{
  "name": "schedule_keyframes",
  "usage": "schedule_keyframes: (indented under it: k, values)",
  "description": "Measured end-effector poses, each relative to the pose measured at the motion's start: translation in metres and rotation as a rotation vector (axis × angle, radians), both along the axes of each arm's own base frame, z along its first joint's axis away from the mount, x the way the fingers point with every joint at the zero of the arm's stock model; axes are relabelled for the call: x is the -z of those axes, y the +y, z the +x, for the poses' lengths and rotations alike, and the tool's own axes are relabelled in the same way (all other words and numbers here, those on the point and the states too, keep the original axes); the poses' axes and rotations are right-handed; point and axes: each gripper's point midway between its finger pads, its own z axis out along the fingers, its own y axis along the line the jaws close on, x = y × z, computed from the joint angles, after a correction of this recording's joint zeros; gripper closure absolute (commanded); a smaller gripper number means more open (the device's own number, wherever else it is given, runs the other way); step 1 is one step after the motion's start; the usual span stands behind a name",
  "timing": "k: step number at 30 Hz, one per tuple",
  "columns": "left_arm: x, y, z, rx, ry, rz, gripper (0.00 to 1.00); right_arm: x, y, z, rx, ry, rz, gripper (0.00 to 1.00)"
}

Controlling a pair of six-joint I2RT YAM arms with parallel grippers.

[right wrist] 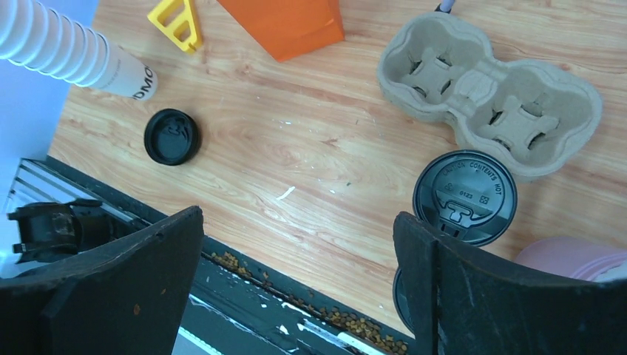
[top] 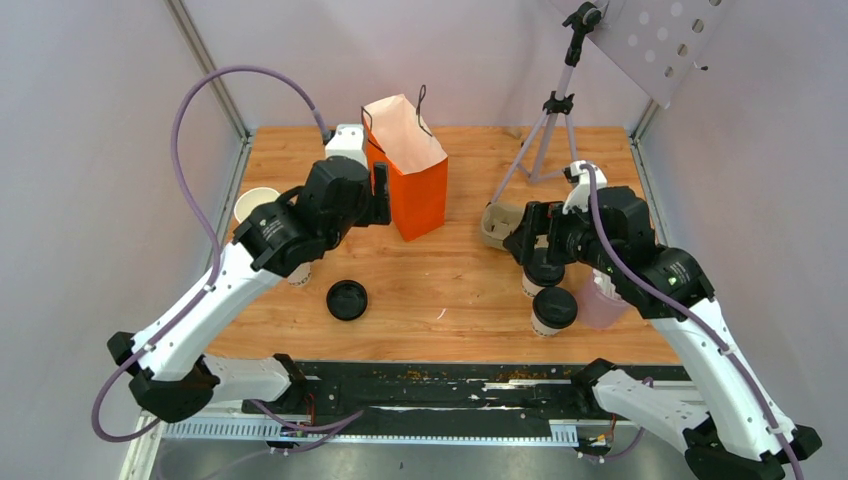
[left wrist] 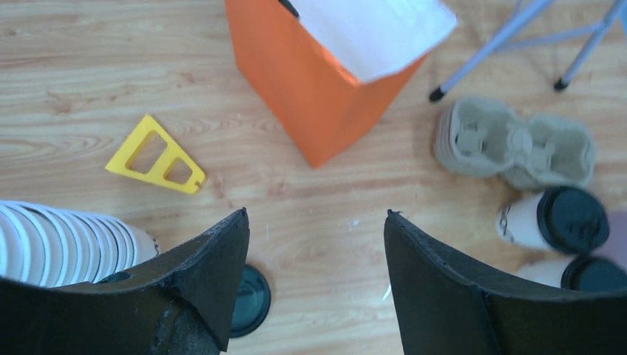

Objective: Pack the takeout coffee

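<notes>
Right gripper gaping, empty; lidded coffee cup right beside its finger, second cup nearer the table front edge, mostly blocked. Left gripper spread wide too, holding nothing.

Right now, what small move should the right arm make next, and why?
Probably shift the right gripper sideways over the lidded cup and lower around it. Its jaws stand open and empty, the cup stands upright by one finger, and the cardboard carrier beside it is empty.
</notes>
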Motion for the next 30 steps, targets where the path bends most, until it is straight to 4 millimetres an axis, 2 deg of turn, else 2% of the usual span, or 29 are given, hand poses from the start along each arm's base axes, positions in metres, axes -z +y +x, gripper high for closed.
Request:
schedule_keyframes:
  k: [5, 10, 13, 17, 20, 24, 27, 30]
  values:
    - [-0.016, 0.008, 0.032, -0.11, -0.04, -0.064, 0.3, -0.009, -0.003, -0.011, 0.01, -0.026, 0.063, 0.0]
    - [-0.015, 0.004, 0.062, -0.167, -0.054, -0.136, 0.3, -0.019, -0.003, -0.033, -0.045, -0.055, 0.122, 0.0]
    - [-0.001, -0.015, 0.085, -0.165, -0.037, -0.134, 0.3, -0.023, -0.002, -0.043, -0.081, -0.066, 0.14, 0.0]
    - [0.028, -0.039, 0.114, -0.173, 0.012, -0.112, 0.35, -0.015, 0.004, -0.053, -0.134, -0.039, 0.151, 0.0]
    - [0.049, -0.046, 0.128, -0.205, 0.047, -0.091, 0.39, -0.011, 0.007, -0.064, -0.179, -0.014, 0.166, 0.0]
    - [0.062, -0.044, 0.136, -0.256, 0.07, -0.065, 0.41, -0.01, 0.009, -0.078, -0.232, 0.003, 0.175, 0.0]
    - [0.059, -0.045, 0.144, -0.285, 0.067, -0.058, 0.5, -0.011, 0.007, -0.085, -0.259, 0.005, 0.157, 0.0]
    - [0.056, -0.049, 0.151, -0.297, 0.064, -0.063, 0.68, -0.013, 0.003, -0.088, -0.277, -0.003, 0.127, 0.0]
